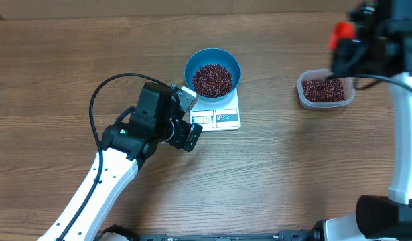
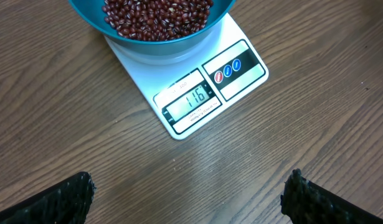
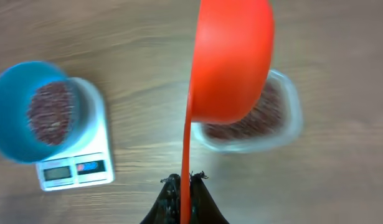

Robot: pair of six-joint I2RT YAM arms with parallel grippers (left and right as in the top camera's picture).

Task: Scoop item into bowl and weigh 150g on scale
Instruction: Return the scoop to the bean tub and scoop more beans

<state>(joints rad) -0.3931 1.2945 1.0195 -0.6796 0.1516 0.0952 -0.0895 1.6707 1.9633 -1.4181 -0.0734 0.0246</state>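
Observation:
The blue bowl (image 1: pixel 212 72) holds a heap of dark red-brown beans (image 1: pixel 212 79) and stands on the white scale (image 1: pixel 222 118). In the left wrist view the scale (image 2: pixel 197 93) reads 116 below the bowl (image 2: pixel 155 31). My left gripper (image 1: pixel 185 117) hovers open just left of the scale; its fingertips (image 2: pixel 79 190) frame bare wood. My right gripper (image 3: pixel 185 182) is shut on the thin handle of an orange scoop (image 3: pixel 231 59), held above a clear tub of beans (image 3: pixel 260 127). The scoop's inside is hidden. In the right wrist view the bowl (image 3: pixel 14 106) sits at the left.
The clear plastic tub (image 1: pixel 325 90) with more beans sits at the right of the wooden table (image 1: pixel 293 174). A black cable (image 1: pixel 98 94) loops off the left arm. The right arm's base (image 1: pixel 386 217) stands at the near right edge.

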